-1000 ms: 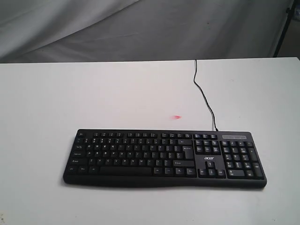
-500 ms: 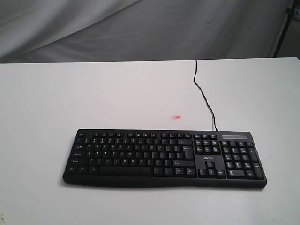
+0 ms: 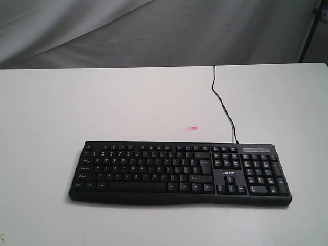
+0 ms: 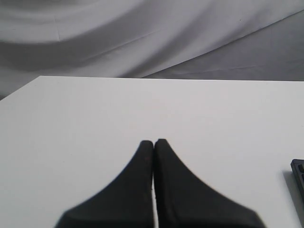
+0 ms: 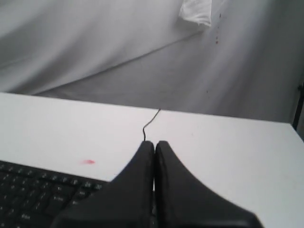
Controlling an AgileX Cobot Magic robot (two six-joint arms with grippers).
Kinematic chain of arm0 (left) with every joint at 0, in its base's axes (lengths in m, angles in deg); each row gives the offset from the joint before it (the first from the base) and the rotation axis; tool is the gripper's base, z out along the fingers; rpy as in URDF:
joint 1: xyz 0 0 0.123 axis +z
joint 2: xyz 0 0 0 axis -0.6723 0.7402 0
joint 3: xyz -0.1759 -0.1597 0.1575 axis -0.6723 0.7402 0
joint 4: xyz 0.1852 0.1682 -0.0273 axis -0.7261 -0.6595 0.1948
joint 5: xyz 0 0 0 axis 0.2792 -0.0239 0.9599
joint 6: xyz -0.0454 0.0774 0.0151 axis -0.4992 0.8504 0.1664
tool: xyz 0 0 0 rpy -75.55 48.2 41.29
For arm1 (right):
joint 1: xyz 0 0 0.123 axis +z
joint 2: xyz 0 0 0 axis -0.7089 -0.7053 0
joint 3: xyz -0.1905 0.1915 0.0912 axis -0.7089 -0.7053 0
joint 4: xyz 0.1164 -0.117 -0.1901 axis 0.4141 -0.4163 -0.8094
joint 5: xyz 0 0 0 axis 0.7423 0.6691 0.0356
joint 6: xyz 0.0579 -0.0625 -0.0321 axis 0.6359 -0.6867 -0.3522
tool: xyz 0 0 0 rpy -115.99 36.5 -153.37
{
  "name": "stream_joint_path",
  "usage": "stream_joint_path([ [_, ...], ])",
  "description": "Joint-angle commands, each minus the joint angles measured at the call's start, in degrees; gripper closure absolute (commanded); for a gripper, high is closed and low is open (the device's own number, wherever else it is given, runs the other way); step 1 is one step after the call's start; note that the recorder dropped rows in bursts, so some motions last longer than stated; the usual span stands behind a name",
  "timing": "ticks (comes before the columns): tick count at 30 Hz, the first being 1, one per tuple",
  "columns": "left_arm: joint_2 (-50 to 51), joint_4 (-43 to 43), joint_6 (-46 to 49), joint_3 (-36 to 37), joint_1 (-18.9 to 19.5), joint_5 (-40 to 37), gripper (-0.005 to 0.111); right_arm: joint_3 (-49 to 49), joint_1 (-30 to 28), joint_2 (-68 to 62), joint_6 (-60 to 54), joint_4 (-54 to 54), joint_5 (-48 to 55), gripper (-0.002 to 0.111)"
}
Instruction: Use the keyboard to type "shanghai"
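Black plastic, wide and full-size, the keyboard [image 3: 179,172] lies flat on the near part of the white table [image 3: 102,97]. Its thin black cable [image 3: 223,105] runs toward the back, past a small pink mark [image 3: 193,128]. Neither arm shows in the exterior view. The left gripper [image 4: 153,142] has its dark fingers pressed together on nothing, over bare table, with only a corner of the keyboard in its camera. The right gripper [image 5: 154,143] is likewise clenched and empty, with key rows and the cable in its sight. Typing seems unbegun. "S" sits in the left half, so bring the left tip squarely over that one key, descend straight, press briefly and lift clear, sparing its neighbours.
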Motion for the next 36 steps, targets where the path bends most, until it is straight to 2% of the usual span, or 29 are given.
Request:
stream_joint_path([
  [1,-0.29,0.04,-0.07,0.29,-0.21,0.36,0.106,-0.19,-0.29,0.20,-0.15,0.30,-7.37,0.108],
  [20,-0.29,0.04,-0.07,0.29,-0.21,0.36,0.106,-0.19,-0.29,0.20,-0.15,0.30,-35.71,0.108],
  [36,-0.29,0.04,-0.07,0.29,-0.21,0.36,0.106,-0.19,-0.29,0.20,-0.15,0.30,-36.54,0.108],
])
